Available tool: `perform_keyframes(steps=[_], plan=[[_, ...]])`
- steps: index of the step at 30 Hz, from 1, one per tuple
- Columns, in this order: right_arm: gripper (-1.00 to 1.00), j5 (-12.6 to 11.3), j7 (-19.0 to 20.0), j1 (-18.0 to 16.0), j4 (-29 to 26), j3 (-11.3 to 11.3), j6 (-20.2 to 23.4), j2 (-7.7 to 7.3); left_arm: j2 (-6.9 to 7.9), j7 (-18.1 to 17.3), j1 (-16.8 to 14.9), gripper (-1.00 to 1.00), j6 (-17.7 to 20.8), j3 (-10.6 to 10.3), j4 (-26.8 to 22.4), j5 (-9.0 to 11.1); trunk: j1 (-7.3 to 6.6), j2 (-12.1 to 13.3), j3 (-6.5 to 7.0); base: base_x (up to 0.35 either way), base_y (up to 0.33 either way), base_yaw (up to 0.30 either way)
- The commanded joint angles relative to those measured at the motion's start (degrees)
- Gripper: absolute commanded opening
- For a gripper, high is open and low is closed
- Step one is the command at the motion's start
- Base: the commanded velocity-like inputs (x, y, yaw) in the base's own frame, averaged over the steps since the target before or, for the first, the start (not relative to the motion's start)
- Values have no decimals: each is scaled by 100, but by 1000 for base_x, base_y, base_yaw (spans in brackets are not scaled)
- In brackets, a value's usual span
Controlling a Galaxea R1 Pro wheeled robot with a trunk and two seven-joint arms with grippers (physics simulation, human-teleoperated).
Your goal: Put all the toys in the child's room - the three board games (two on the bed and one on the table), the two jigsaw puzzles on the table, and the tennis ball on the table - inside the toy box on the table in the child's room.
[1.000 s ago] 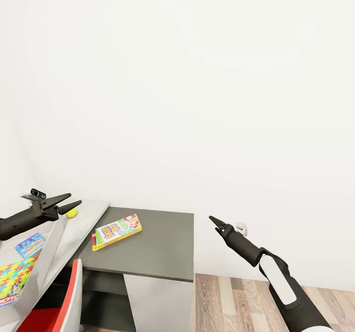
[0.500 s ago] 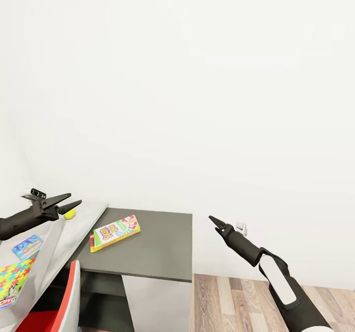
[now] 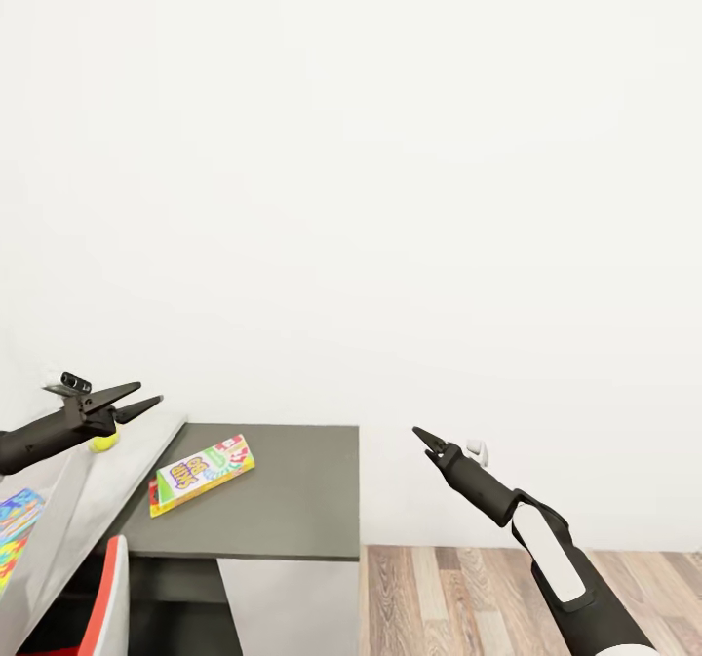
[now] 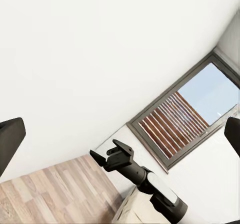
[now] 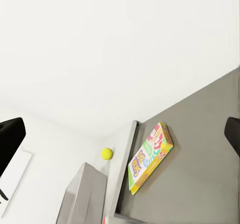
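A yellow-red board game (image 3: 200,472) lies flat on a low cabinet's dark grey top (image 3: 283,500); the right wrist view shows it too (image 5: 149,158). The tennis ball (image 3: 103,442) rests on the white table (image 3: 146,453), partly behind my open left gripper (image 3: 136,398), which is in the air much nearer the camera. Beside the ball (image 5: 106,154) rises a light-grey sloping wall, seemingly the toy box (image 5: 85,196). A colourful flat piece (image 3: 14,527) is cut by the picture's left edge. My right gripper (image 3: 417,432) hangs open over the floor, right of the cabinet. The bed is out of view.
A red and white chair back (image 3: 109,598) stands in front of the table. Wooden floor (image 3: 458,598) lies right of the cabinet, below a plain white wall. The small white thing in front of that wall is my right wrist camera. The left wrist view shows a window (image 4: 190,114).
The whole view has turned to the right, so table, ball, game and cabinet sit further left in the picture. Both arms keep their pose, and nothing was grasped or released.
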Motion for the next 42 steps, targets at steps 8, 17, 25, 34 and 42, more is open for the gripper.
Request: perform_keyframes(steps=[8, 17, 25, 34, 42], plan=[[100, -39, -2, -3, 3, 3, 26, -2, 2, -16, 0, 100, 67, 0, 0, -18, 2, -4, 52, 0, 0, -188], [100, -39, -2, -3, 3, 3, 26, 7, 2, -4, 0, 100, 69, 0, 0, -34, 2, -4, 110, 0, 0, -180], [100, -39, -2, -3, 3, 7, 23, 7, -2, -2, 0, 100, 70, 0, 0, -38, 2, -4, 123, 0, 0, -60], [100, -33, -3, -3, 3, 7, 22, 7, -15, 23, 0, 100, 70, 0, 0, -45, 2, -4, 124, 0, 0, -4], [100, -30, -9, -3, 3, 7, 22, 7, -29, 236, 0, 100, 70, 8, 4, -37, 2, -4, 124, 0, 0, 0]])
